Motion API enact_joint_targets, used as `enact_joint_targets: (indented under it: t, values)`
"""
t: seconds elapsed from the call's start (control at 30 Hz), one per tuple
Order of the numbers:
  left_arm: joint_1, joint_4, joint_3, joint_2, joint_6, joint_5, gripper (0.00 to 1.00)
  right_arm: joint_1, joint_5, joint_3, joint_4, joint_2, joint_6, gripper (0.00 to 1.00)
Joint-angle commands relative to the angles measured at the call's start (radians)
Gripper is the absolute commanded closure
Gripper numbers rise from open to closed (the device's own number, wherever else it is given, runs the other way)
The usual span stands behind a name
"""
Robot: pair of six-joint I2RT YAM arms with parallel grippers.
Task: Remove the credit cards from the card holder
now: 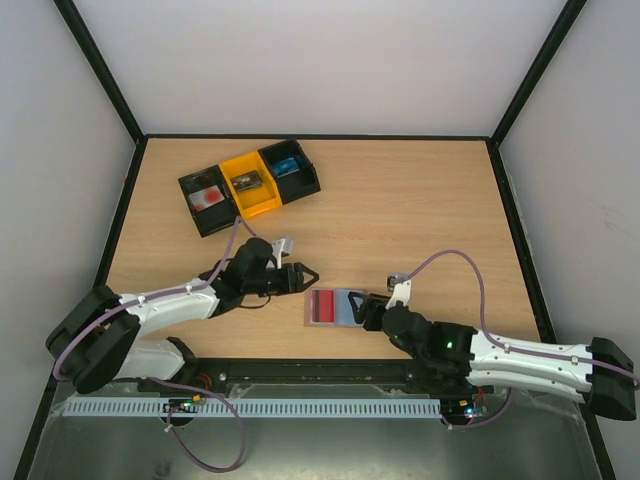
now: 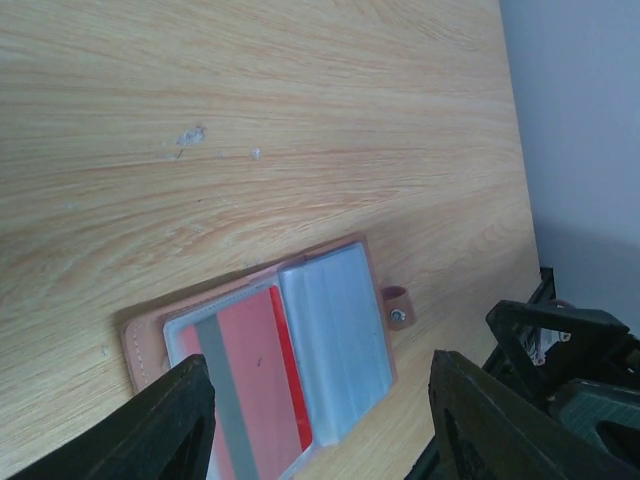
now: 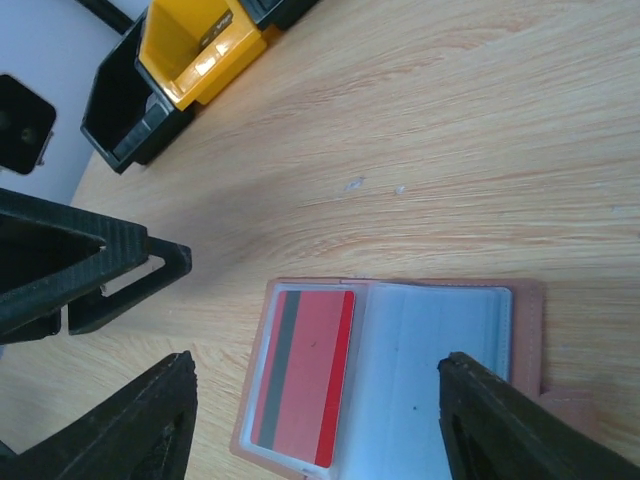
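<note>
The brown card holder (image 1: 310, 323) lies open and flat near the table's front middle. A red card with a grey stripe (image 1: 323, 305) sits in its left clear pocket, and pale empty sleeves (image 1: 348, 308) fill the right half. In the right wrist view the card holder (image 3: 530, 330) and red card (image 3: 305, 375) lie between the fingers of my right gripper (image 3: 315, 365), which is open, with one fingertip (image 3: 500, 420) over the right page. My left gripper (image 1: 305, 276) hovers open just above-left of the holder. Its wrist view shows the holder (image 2: 140, 345) and its snap tab (image 2: 397, 307).
A row of three bins stands at the back left: a black bin with a red item (image 1: 207, 200), a yellow bin (image 1: 248, 183) and a black bin with a blue item (image 1: 290, 167). The two grippers sit close together on either side of the holder.
</note>
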Motion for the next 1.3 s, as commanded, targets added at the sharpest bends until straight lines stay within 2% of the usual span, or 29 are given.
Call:
enact_joint_targets:
  t: [0.0,0.1,0.37,0.57,0.8,0.97,1.27]
  values:
    - [-0.027,0.113,-0.042,0.042,-0.055,0.020,0.40,-0.015,-0.028,-0.020,0.120,0.042,-0.036,0.39]
    - [-0.045,0.132,-0.049,0.070,-0.063,0.002,0.42,-0.037,-0.077,-0.013,0.168,0.091,-0.052,0.50]
    - [-0.082,0.222,-0.075,0.179,-0.099,0.005,0.50,-0.108,-0.211,-0.012,0.294,0.238,-0.067,0.62]
    - [-0.092,0.228,-0.085,0.200,-0.100,-0.014,0.65,-0.139,-0.300,-0.019,0.393,0.348,-0.065,0.70]
    - [-0.092,0.188,-0.100,0.186,-0.099,-0.049,0.74,-0.171,-0.350,-0.023,0.492,0.485,-0.075,0.72]
    - [-0.095,0.239,-0.119,0.200,-0.122,-0.025,0.81,-0.201,-0.436,-0.026,0.575,0.590,-0.071,0.76]
    - [-0.096,0.244,-0.124,0.248,-0.102,-0.037,0.84,-0.220,-0.487,-0.020,0.614,0.676,-0.062,0.81]
